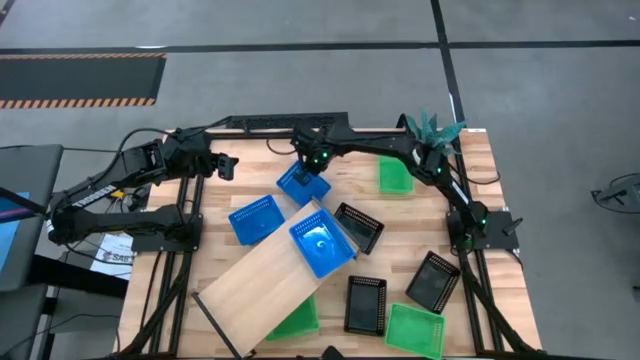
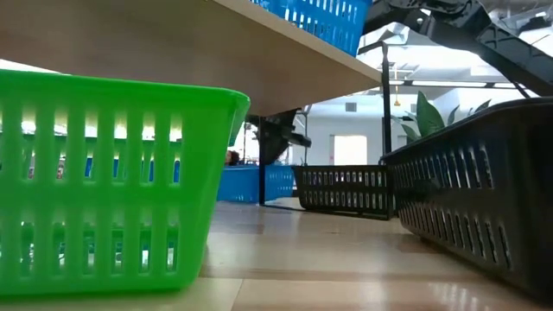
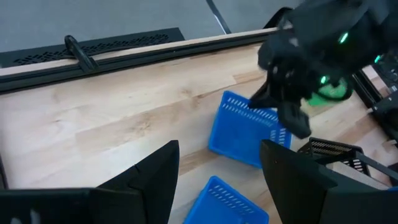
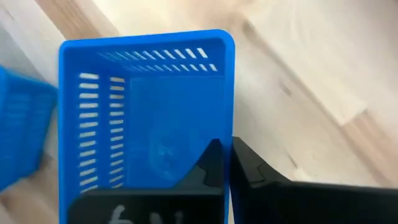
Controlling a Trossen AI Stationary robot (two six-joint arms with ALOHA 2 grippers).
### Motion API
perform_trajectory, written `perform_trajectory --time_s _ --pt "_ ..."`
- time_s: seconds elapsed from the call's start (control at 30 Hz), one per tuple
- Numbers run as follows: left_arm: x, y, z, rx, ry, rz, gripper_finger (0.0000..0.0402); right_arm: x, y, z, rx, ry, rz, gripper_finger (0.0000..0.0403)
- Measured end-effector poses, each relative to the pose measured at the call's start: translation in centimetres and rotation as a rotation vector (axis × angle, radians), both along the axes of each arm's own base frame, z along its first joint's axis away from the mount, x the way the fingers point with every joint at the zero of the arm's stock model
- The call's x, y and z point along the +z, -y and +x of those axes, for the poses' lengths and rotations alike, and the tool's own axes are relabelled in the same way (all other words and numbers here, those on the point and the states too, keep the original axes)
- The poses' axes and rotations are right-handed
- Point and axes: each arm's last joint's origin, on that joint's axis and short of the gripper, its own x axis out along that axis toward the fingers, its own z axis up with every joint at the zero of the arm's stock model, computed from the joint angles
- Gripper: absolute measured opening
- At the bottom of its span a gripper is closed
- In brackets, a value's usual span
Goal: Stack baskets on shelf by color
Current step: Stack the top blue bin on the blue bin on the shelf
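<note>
My right gripper [image 1: 312, 163] [image 4: 225, 152] is shut on a blue basket [image 1: 303, 184] [image 3: 247, 127] near the table's far edge. A second blue basket [image 1: 322, 245] stands on the right end of the shelf [image 1: 262, 275], a pale plank lying aslant across the table. The third blue basket [image 1: 256, 220] rests on the table beside the shelf. One green basket [image 1: 296, 320] [image 2: 112, 190] sits under the plank. My left gripper [image 1: 228, 166] [image 3: 217, 155] hovers open over the far left of the table, touching nothing. My right gripper holds the blue basket by the rim of one side wall [image 4: 229, 134]. One finger [image 4: 210, 163] is inside the basket and the other [image 4: 250, 169] is outside. The fingers come from above, pointing down. The basket tilts in the hold; whether its low end touches the table I cannot tell.
Three black baskets [image 1: 358, 228] [image 1: 433, 281] [image 1: 366, 304] and two green ones [image 1: 395, 177] [image 1: 415, 330] lie scattered over the right half of the table. A plant [image 1: 432, 128] stands at the far right corner. Bare wood lies between the arms along the far edge.
</note>
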Motion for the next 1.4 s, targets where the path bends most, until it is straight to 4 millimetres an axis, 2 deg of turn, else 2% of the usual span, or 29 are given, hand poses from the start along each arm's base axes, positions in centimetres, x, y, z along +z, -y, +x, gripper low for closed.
perform_trajectory --time_s 0.23,0.33,0.43,0.53,0.73,0.83,0.93,1.13,1.27,1.4 --pt "0.0 0.0 0.0 -0.030 -0.013 0.012 0.0211 7.2 1.7 -0.9 0.010 0.095 -0.068 0.0004" --pt "0.1 0.1 -0.2 -0.034 -0.005 0.017 0.0211 11.1 1.2 -3.1 0.014 0.182 -0.082 0.0003" --pt "0.2 0.2 -0.4 -0.047 -0.004 0.034 0.0211 15.3 0.4 -5.8 0.032 0.235 -0.125 0.0003" --pt "0.4 0.4 -0.7 -0.049 0.006 0.040 0.0211 18.5 -0.8 -7.8 0.066 0.285 -0.166 0.0002" --pt "0.5 0.6 -1.1 -0.051 0.020 0.049 0.0211 23.8 -5.9 -10.8 0.132 0.435 -0.143 0.0002" --pt "0.6 0.6 -1.1 -0.041 0.040 0.045 0.0211 24.8 -9.3 -11.0 0.094 0.456 -0.095 0.0002" --pt "0.8 0.5 -0.9 -0.027 0.073 0.044 0.0211 25.2 -13.5 -11.4 0.055 0.430 -0.063 0.0002" --pt "1.3 0.3 -0.5 -0.013 0.139 0.057 0.0211 25.4 -21.1 -12.6 -0.010 0.391 -0.041 0.0002" --pt "1.5 0.2 -0.3 -0.009 0.166 0.065 0.0211 25.1 -24.4 -13.3 -0.049 0.380 -0.049 0.0003" --pt "1.5 0.2 -0.3 -0.004 0.176 0.058 0.0211 23.4 -26.3 -12.9 -0.085 0.331 -0.041 0.0005"
